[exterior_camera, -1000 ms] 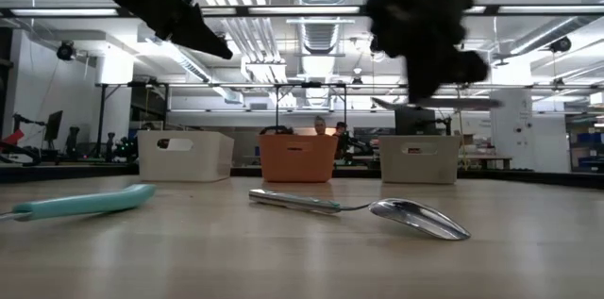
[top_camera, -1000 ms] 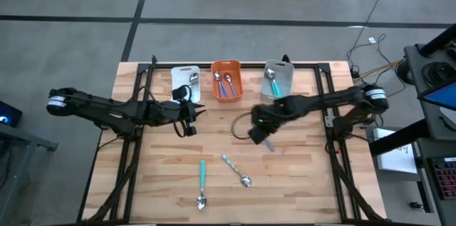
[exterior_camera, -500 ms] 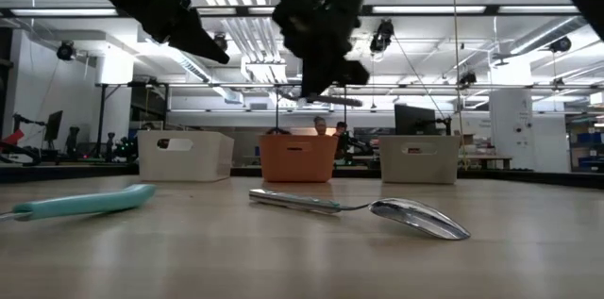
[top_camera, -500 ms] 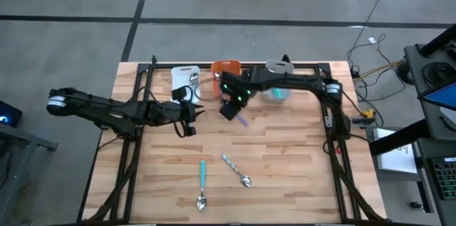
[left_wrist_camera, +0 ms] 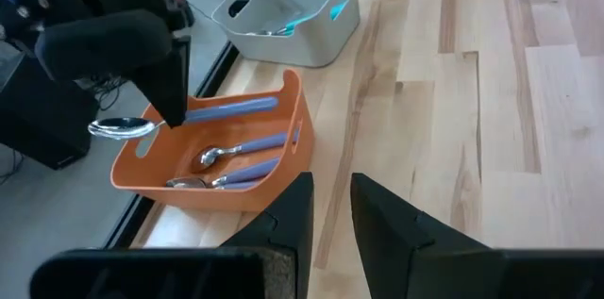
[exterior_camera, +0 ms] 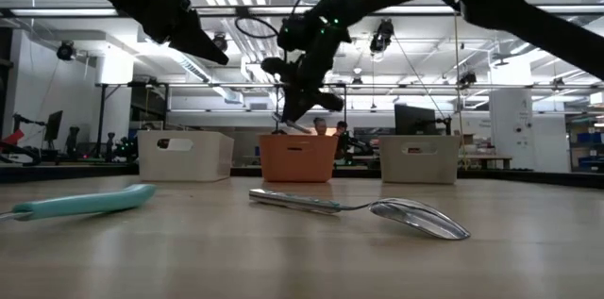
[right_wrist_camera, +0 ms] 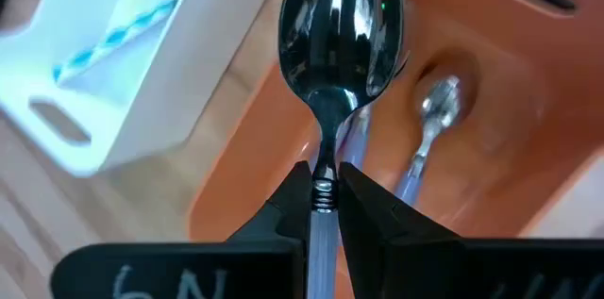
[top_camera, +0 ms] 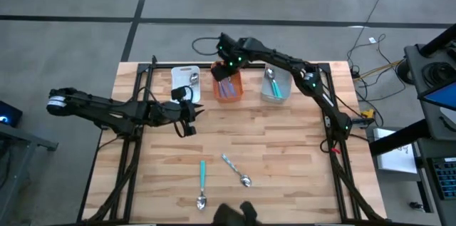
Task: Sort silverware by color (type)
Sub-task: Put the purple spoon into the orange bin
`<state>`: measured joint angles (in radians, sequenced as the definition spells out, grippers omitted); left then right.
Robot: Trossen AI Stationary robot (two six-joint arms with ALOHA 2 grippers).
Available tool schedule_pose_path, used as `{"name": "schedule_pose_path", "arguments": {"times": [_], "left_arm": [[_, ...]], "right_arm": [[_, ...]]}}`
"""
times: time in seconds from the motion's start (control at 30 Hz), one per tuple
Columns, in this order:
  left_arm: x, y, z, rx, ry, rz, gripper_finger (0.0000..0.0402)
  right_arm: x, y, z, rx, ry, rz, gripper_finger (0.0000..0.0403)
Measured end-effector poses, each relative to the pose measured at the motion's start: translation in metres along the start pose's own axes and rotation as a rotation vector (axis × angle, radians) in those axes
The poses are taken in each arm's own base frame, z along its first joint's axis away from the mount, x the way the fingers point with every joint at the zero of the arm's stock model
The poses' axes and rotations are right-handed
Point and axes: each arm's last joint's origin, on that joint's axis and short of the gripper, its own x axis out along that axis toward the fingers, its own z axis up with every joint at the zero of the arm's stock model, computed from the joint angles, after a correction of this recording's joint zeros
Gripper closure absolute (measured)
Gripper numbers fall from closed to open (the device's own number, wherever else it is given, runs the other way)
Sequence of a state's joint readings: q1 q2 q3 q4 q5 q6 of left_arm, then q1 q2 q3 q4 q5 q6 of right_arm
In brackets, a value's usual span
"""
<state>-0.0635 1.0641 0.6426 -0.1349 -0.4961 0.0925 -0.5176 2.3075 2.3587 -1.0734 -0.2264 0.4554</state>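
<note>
While it hangs over the orange bin, right end effector (right_wrist_camera: 325, 207): fingers clamped on the neck of a purple-handled spoon (right_wrist_camera: 340, 25), bowl pointing out ahead, just above the bin's far end.
Left end effector (left_wrist_camera: 326, 207): fingers nearly together with a slim gap, nothing between them; raised above the counter in front of the white bin, on the left side.
Orange bin (top_camera: 235, 83): middle of three bins along the far edge of the counter (top_camera: 285, 147); two purple-handled spoons (left_wrist_camera: 226, 165) lie inside.
White bin (top_camera: 179, 78): left of the orange one; a spoon bowl shows inside, handle colour cannot be told.
Grey bin (top_camera: 285, 78): right of the orange one; a teal-handled spoon (top_camera: 273, 85) lies in it.
Teal spoon on the counter (top_camera: 201, 183): near the front edge, lying roughly front to back with its bowl toward the front.
Light-blue spoon (top_camera: 236, 170): just right of the teal one, lying at a slant, bowl toward the front right; the two are apart.
Low view: the light-blue spoon's bowl rests on the wood, the three bins in a row behind it.
</note>
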Motion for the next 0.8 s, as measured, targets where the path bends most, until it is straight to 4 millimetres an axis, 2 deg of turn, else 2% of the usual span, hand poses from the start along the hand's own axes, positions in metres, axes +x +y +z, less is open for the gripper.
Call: {"name": "schedule_pose_path", "arguments": {"times": [0.1, 0.23, 0.57, 0.8], "left_arm": [[0.0, 0.0, 0.0, 0.0, 0.0, 0.0, 0.0345], [0.0, 0.0, 0.0, 0.001, 0.001, 0.0, 0.0345], [0.0, 0.0, 0.0, 0.002, 0.001, 0.003, 0.0345], [0.0, 0.0, 0.0, 0.003, 0.0, 0.003, 0.0345]], "right_arm": [[0.006, -0.02, 0.006, 0.084, 0.03, 0.06, 0.0379], [0.011, -0.032, 0.009, 0.115, 0.053, 0.057, 0.0379], [0.032, -0.036, 0.007, 0.145, 0.044, -0.027, 0.0377], [0.045, -0.027, 0.0, 0.163, 0.034, -0.093, 0.0376]]}}
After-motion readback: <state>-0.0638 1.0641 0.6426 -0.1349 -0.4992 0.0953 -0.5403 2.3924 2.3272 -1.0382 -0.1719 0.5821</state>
